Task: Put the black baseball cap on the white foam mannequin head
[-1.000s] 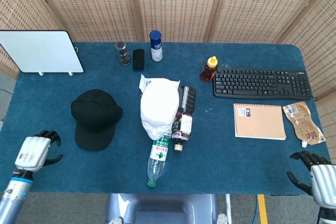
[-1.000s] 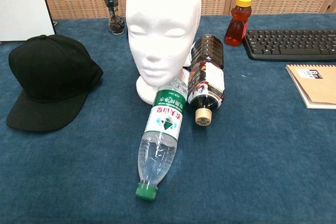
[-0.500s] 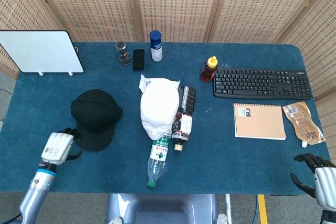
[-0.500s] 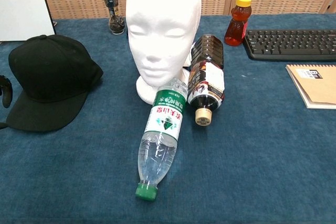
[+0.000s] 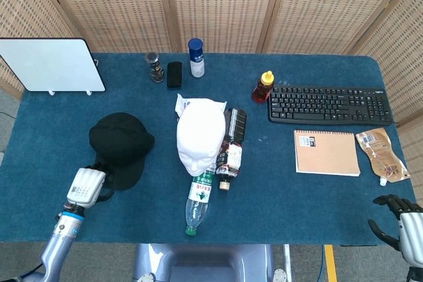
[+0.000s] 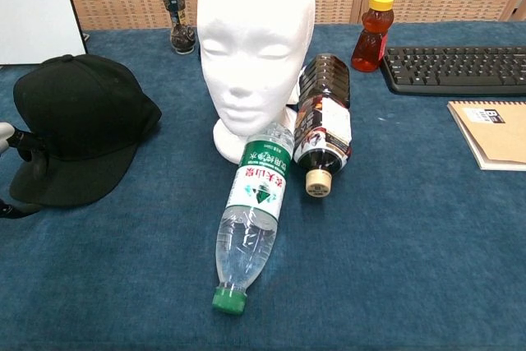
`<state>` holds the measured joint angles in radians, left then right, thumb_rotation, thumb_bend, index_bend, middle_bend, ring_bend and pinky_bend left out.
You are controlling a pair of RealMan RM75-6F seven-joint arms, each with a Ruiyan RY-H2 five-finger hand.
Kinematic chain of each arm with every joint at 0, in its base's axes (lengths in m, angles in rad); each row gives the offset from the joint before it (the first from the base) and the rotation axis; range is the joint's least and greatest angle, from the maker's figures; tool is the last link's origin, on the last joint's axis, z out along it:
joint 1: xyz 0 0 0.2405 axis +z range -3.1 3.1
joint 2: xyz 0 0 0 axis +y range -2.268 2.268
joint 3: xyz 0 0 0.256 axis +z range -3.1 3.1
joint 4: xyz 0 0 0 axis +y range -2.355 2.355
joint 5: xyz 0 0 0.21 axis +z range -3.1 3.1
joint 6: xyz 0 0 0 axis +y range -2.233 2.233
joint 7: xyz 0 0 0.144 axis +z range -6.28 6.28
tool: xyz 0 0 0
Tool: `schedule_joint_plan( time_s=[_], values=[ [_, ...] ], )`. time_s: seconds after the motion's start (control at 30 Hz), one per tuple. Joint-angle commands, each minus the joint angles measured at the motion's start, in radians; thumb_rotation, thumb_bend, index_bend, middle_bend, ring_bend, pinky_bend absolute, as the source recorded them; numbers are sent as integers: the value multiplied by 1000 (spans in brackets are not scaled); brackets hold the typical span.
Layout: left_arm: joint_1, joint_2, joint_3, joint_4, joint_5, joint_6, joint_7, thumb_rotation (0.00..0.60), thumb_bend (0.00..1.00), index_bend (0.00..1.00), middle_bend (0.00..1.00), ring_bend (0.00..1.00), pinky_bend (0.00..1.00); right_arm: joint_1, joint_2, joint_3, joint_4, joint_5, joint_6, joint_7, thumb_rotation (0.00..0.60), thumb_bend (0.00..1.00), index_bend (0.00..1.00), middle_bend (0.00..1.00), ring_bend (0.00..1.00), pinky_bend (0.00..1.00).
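The black baseball cap (image 5: 121,142) lies flat on the blue table (image 5: 317,196), left of the white foam mannequin head (image 5: 200,135), which stands upright. My left hand (image 5: 87,186) is at the cap's brim on its near left side. In the chest view its dark fingers (image 6: 29,151) lie spread over the brim's left edge of the cap (image 6: 82,117), not closed on it. The mannequin head (image 6: 255,47) faces the chest camera. My right hand (image 5: 404,224) hangs at the table's near right corner, fingers apart, holding nothing.
A clear water bottle (image 5: 199,201) and a dark bottle (image 5: 230,150) lie against the mannequin's base. A whiteboard (image 5: 51,64) stands back left. A keyboard (image 5: 329,104), notebook (image 5: 326,152), honey bottle (image 5: 263,86) and a pouch (image 5: 382,154) are on the right.
My left hand has moved right and forward from the table's near left edge to the cap's brim. The right hand has shifted slightly at the corner.
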<state>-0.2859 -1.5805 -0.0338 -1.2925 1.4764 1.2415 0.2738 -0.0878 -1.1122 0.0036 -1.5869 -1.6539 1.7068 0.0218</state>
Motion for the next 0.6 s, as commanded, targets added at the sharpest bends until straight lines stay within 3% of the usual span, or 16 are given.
schedule_joint_plan(
  time_s=[0.03,0.6],
  values=[
    [2,-12,0,15,0,13,-7,600,160,530,431,350,546,-1,1,0,2,1,0,2,600,233,426,472,513,579],
    [2,-94,6,128,16,59,1,600,159,530,431,350,547,-6,0,3,20,12,-6,22,600,234,426,471,514,579]
  ],
)
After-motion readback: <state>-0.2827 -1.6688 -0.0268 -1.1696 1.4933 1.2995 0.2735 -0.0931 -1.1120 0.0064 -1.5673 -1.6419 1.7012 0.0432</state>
